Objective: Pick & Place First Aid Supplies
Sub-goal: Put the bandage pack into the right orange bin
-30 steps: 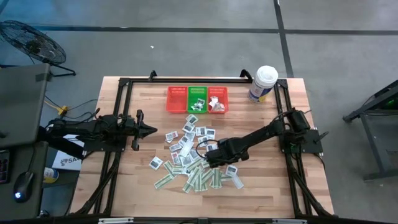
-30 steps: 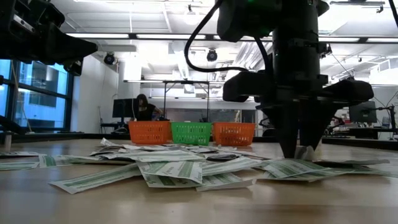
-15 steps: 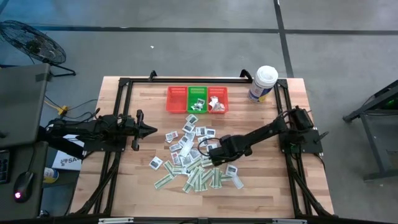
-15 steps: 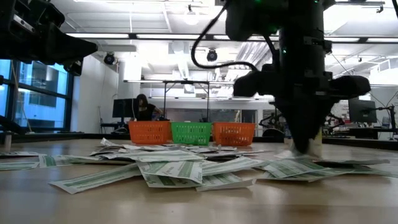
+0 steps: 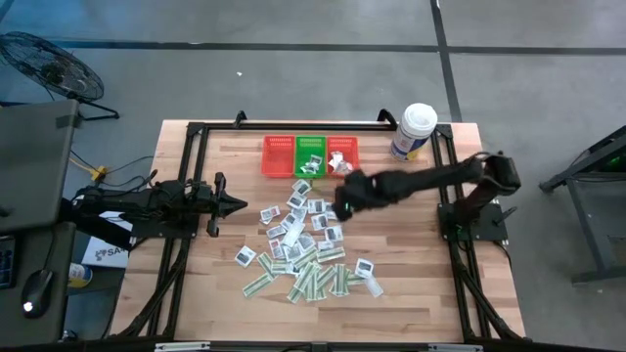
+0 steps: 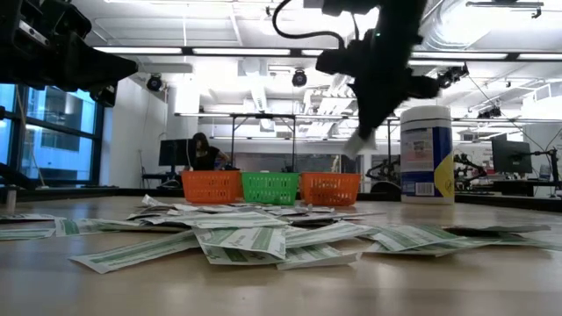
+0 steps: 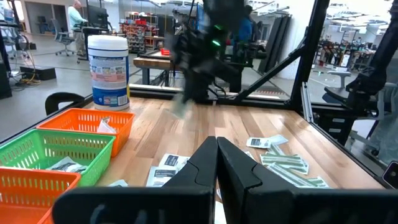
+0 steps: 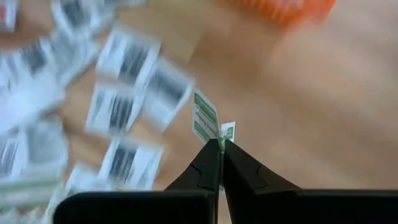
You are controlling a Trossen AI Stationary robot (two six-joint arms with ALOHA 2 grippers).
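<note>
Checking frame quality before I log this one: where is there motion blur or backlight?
Right wrist view: packets on the table streak with motion blur, while the right claw and its green-and-white strip stay crisp. Left wrist view: the right arm smears. Low view: ceiling lights silhouette both arms; nearest packets look soft.

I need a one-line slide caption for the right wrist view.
Right hand shut on a green-and-white packet, lifted above scattered white packets on the wooden table.

No readable text: tub label and packets carry print (too small or blurred to make out).
</note>
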